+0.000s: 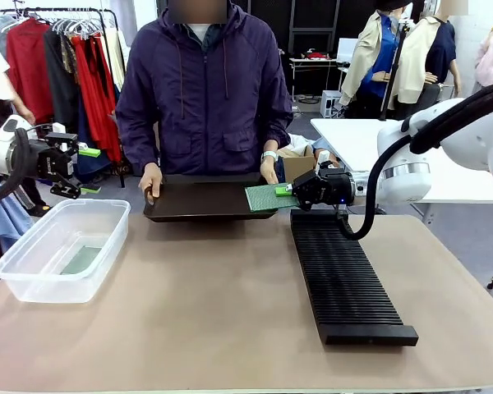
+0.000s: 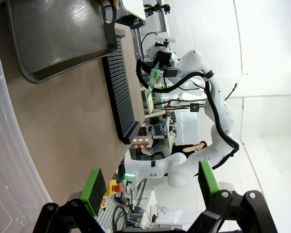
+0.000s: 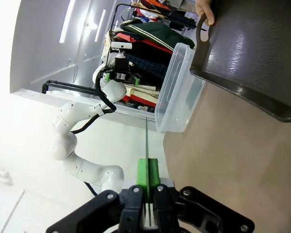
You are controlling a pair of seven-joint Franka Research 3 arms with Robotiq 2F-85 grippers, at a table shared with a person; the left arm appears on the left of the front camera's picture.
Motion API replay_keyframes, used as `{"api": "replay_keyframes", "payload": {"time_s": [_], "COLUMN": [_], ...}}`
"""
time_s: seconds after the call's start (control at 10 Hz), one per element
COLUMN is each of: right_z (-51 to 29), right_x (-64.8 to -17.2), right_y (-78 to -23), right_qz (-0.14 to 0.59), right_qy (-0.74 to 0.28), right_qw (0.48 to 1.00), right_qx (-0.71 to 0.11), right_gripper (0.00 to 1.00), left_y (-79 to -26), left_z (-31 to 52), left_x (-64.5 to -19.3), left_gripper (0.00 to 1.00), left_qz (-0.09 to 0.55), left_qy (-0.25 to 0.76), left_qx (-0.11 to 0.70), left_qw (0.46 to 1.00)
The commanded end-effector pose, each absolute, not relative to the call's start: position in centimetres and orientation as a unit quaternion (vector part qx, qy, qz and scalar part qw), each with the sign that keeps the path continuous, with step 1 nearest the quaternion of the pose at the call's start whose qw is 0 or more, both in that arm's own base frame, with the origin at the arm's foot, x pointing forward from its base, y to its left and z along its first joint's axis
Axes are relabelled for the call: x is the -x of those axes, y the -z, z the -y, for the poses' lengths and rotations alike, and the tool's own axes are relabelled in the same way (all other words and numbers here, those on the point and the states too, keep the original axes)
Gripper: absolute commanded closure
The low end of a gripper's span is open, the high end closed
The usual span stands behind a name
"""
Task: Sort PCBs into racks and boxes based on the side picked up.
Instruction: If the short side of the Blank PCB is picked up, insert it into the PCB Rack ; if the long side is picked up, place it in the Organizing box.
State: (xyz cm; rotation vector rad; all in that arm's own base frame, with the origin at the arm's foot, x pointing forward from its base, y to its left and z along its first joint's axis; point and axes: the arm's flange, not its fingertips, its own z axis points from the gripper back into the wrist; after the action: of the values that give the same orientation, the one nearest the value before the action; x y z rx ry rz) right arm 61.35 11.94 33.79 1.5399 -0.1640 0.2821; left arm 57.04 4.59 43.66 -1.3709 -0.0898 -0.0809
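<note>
Above far end of rack (image 1: pixel 345 279), right gripper (image 1: pixel 284 190) fingers pinch PCB (image 1: pixel 265 198) beside dark tray (image 1: pixel 201 201). Far left, left gripper (image 1: pixel 88 171) fingers spread, near clear tub (image 1: pixel 33 275) holding second PCB (image 1: pixel 82 260).

green pcb (image 1: pixel 265 198), black rack (image 1: pixel 345 279) (slotted)

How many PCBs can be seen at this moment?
2. One PCB is clamped in the right tool at the dark tray's right end; the other PCB lies flat in the clear tub. None appears hidden.
</note>
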Motion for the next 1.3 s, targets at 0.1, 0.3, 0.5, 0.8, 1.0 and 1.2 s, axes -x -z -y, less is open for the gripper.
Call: {"api": "replay_keyframes", "payload": {"time_s": [0.1,0.3,0.5,0.8,1.0,1.2], "right_z": [-12.09,-12.09,-12.09,-12.09,-12.09,-12.09], "right_x": [-61.34,-61.34,-61.34,-61.34,-61.34,-61.34], "right_y": [-33.86,-33.86,-33.86,-33.86,-33.86,-33.86], "right_qz": [0.076,0.076,0.076,0.076,0.076,0.076], "right_qy": [-0.130,-0.130,-0.130,-0.130,-0.130,-0.130], "right_qw": [0.705,0.705,0.705,0.705,0.705,0.705], "right_qx": [-0.693,-0.693,-0.693,-0.693,-0.693,-0.693], "right_gripper": [1.00,1.00,1.00,1.00,1.00,1.00], "left_y": [-43.68,-43.68,-43.68,-43.68,-43.68,-43.68], "left_z": [-4.70,-4.70,-4.70,-4.70,-4.70,-4.70], "left_x": [-57.05,-57.05,-57.05,-57.05,-57.05,-57.05], "left_gripper": [0.00,0.00,0.00,0.00,0.00,0.00], "left_qz": [0.043,0.043,0.043,0.043,0.043,0.043], "left_qy": [0.036,0.036,0.036,0.036,0.036,0.036], "left_qx": [0.632,0.632,0.632,0.632,0.632,0.632], "left_qw": [0.773,0.773,0.773,0.773,0.773,0.773]}}
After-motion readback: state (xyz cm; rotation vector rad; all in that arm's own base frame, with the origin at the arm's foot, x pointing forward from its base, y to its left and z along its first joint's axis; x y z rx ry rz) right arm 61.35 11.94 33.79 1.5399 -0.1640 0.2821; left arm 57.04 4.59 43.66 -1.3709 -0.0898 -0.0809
